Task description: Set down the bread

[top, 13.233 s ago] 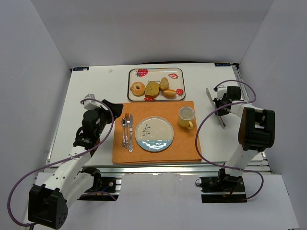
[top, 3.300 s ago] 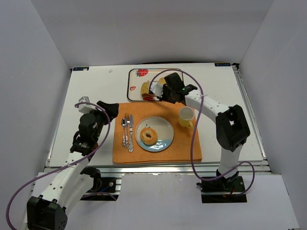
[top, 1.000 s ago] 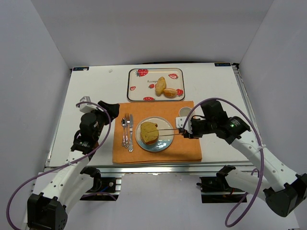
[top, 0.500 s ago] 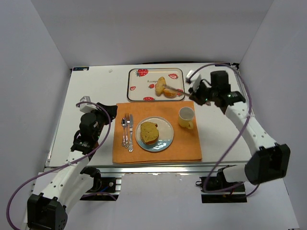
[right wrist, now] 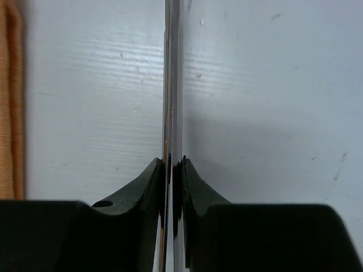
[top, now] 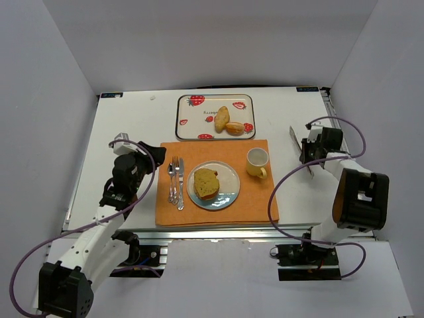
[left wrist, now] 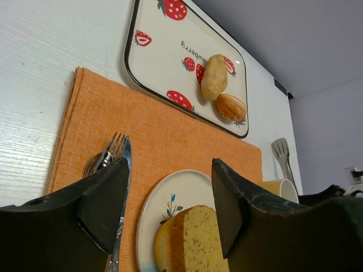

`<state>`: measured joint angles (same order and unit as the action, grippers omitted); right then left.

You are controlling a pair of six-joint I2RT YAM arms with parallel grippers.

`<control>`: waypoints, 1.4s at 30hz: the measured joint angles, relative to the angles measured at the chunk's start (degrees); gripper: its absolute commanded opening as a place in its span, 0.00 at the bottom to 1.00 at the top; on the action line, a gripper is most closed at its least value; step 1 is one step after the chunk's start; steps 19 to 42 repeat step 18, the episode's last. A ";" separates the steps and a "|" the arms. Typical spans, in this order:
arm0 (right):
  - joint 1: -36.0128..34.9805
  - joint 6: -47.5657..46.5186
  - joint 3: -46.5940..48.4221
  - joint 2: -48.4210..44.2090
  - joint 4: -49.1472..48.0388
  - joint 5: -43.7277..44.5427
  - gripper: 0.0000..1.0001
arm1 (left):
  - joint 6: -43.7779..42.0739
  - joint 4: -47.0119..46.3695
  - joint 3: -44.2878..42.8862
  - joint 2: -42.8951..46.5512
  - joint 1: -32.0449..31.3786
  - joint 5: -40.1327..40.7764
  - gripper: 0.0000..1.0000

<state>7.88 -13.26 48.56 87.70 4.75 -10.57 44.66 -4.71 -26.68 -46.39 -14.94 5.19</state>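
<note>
half a second ago my right claw (right wrist: 172, 164) was out beside the tray (top: 192, 122), tongs (right wrist: 172, 85) pointing at the rolls; now i have swung back to my own side of the table, and the tongs lie low along the white top straight ahead of my fingers. the claw is pinched narrow on their two thin blades, nothing between the tips that i can see. the bread slice (top: 206, 182) sits on the plate (top: 228, 173), well off to the left of my claw, past the mug (top: 257, 161) and on the orange placemat (top: 258, 199), whose edge just shows at my far left. two rolls (top: 222, 118) are on the tray, ahead and left of me, untouched by this retreat. i judge the placing done: bread on the plate, and i am setting the tongs down rather than going for more. my left claw (left wrist: 169, 187) hangs wide and empty near the fork side of the plate, looking on at the slice just ahead of it.
</note>
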 measured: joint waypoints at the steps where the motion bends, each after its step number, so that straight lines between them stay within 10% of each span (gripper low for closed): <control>1: 0.35 0.46 -1.33 1.07 -1.14 0.17 0.25 | -0.13 0.20 0.00 -0.37 0.00 -0.04 0.72; 7: 0.39 0.39 -1.31 6.49 -2.64 -0.52 0.64 | -0.70 0.87 -0.04 -1.38 0.00 -0.07 0.77; 8: 0.37 0.20 -0.22 7.26 -2.23 -0.72 0.89 | -0.70 0.85 -0.04 -1.44 0.00 -0.07 0.77; 16: 0.96 -2.89 4.22 7.93 3.78 -1.14 0.90 | -0.72 0.85 -0.07 -1.68 0.00 -0.83 0.76; 18: 0.96 -3.85 5.70 5.88 5.90 -0.70 0.89 | -0.68 0.83 -0.15 -1.73 0.00 -1.81 0.60; 42: 0.96 -3.85 5.70 5.88 5.90 -0.70 0.89 | -0.68 0.83 -0.15 -1.73 0.00 -1.81 0.60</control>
